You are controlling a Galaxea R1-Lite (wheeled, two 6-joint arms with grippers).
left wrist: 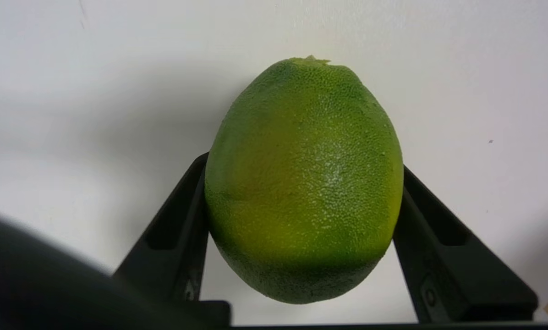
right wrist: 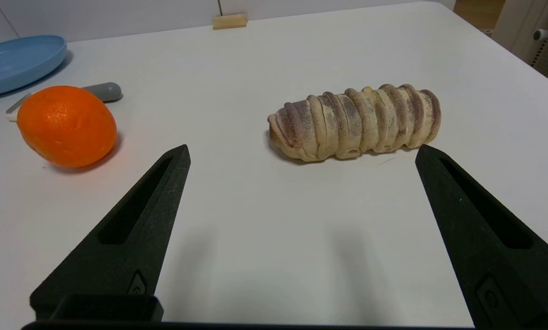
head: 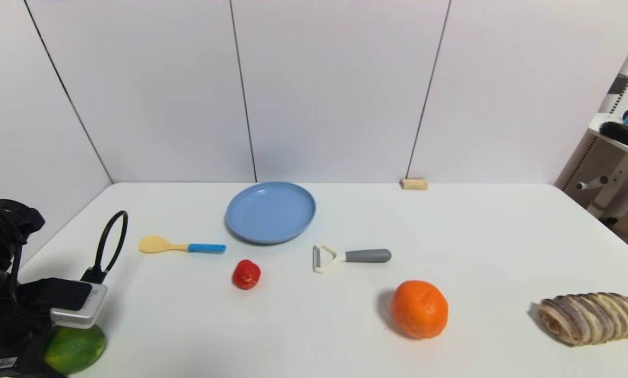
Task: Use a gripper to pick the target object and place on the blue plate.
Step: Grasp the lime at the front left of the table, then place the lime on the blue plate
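At the near left corner of the white bench (head: 450, 231), the left claw (left wrist: 301, 206), a black robot hand with a silver-grey box and a looped black cable, sits over the oval mottled green fruit (left wrist: 304, 183). Its two black fingers (left wrist: 178, 229) press against opposite sides of the fruit, so this claw is gripping it; whether the fruit touches the bench or hangs just above it cannot be told. Well ahead of this claw and off to its right, toward the back wall, lies the round, shallow, light blue plastic plate (head: 270, 212) with a raised rim, and nothing lies in it. Between the claw and that plate are a pale yellow spoon with a blue handle (head: 180, 245) and, farther right, a small red piece (head: 246, 274), each apart from the plate. Just right of the plate, not touching it, lies a white peeler with a grey handle (head: 349, 256). The right claw (right wrist: 301, 156) is out of the head view; its own wrist view shows its two black fingers spread wide apart with nothing between them, above the bare bench. Just beyond this claw lies a ribbed, brown-and-cream bread loaf (right wrist: 356, 121), and on its left side rests a round orange fruit (right wrist: 66, 125). A small tan block (head: 414, 184) stands against the back wall.
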